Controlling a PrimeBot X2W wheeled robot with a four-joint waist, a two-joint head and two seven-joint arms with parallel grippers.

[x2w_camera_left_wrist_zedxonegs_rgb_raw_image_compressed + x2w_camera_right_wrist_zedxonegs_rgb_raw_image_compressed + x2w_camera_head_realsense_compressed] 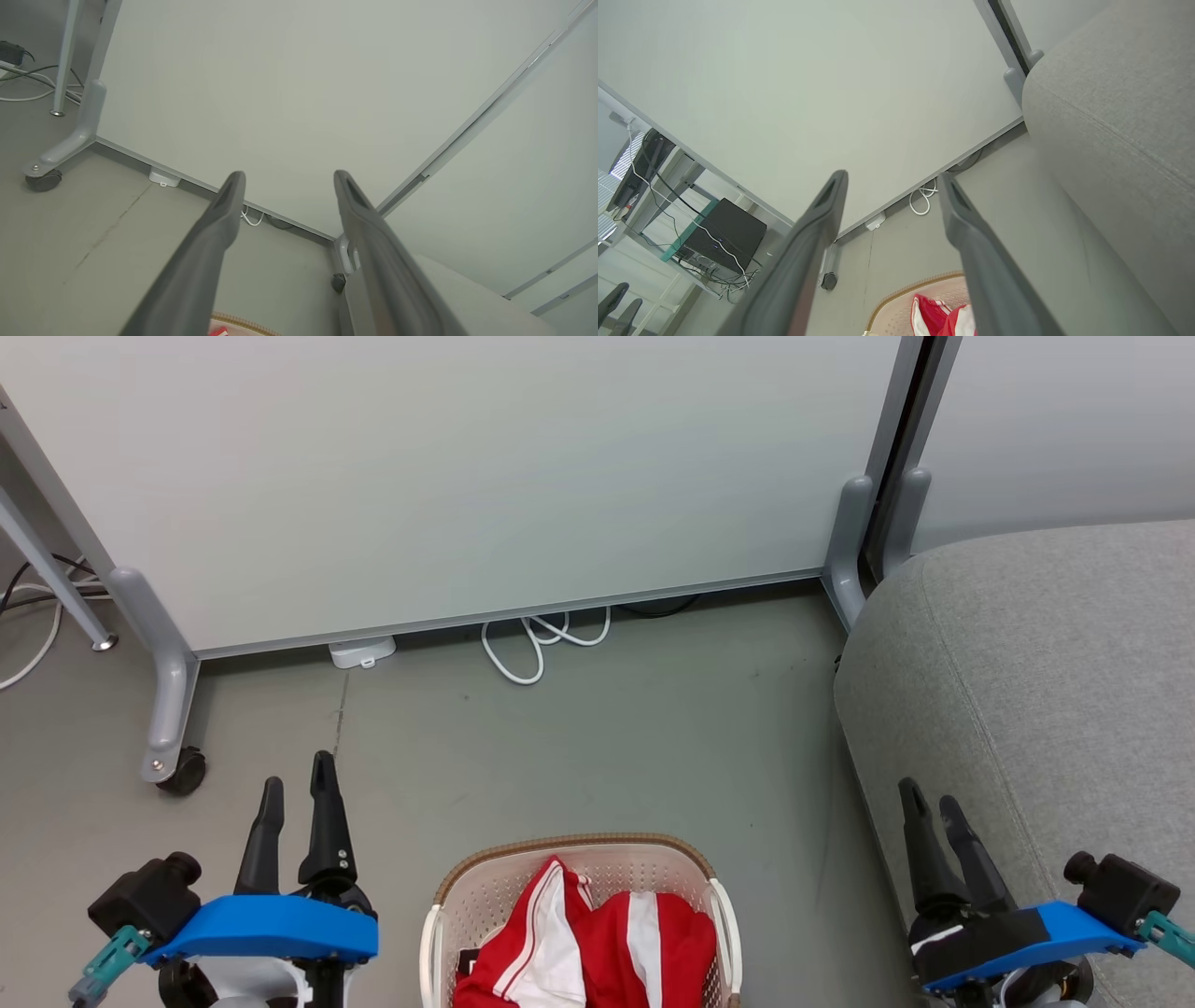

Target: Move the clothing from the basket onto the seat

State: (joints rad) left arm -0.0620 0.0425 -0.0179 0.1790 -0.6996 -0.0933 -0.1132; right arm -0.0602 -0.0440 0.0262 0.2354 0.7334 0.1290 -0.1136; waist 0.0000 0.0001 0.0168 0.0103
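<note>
Red clothing (597, 943) with white stripes lies bunched in the cream basket (485, 887) at the bottom centre of the head view. The grey seat (1055, 691) fills the right side. My left gripper (297, 786) hangs open to the left of the basket, above the floor, with nothing between its fingers. My right gripper (931, 798) is open over the seat's front edge, right of the basket. In the right wrist view the clothing (934, 312) and basket (896, 303) sit low between my fingers, the seat (1111, 116) to the right. The left wrist view catches the basket's rim (243, 322).
A white partition panel (467, 476) on grey caster feet (173, 747) stands behind the basket. White cables (541, 639) and a small white box (362, 651) lie at its base. Bare grey floor (597, 747) stretches between the panel and the basket.
</note>
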